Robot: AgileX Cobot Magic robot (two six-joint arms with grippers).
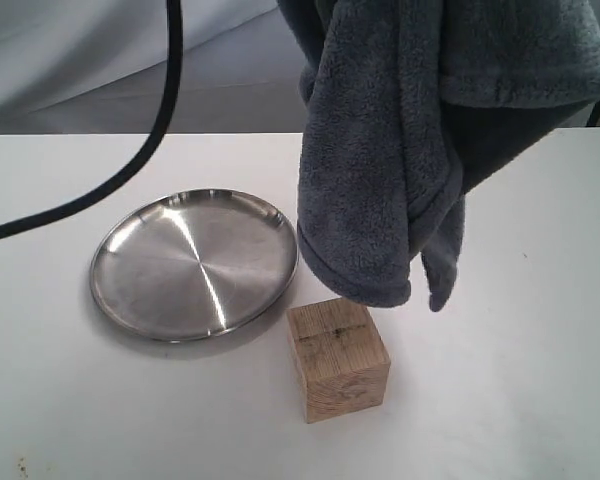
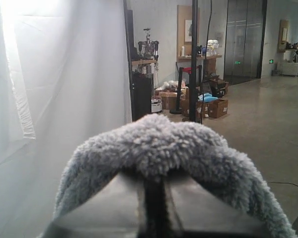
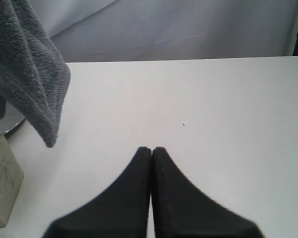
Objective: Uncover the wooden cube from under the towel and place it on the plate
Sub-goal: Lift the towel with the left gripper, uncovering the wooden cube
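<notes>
Cube [image 1: 337,360] beside plate [image 1: 180,265], seemingly apart.

On table [image 1: 520,400], left of centre, midway between far and near edges: plate [image 1: 195,265]. Just beside plate's near right rim, toward near edge: wooden cube [image 1: 338,360], standing on table; contact with rim cannot be told. Above and behind wooden cube, right of plate, toward far edge: towel [image 1: 400,150], hanging clear of the surface.
</notes>
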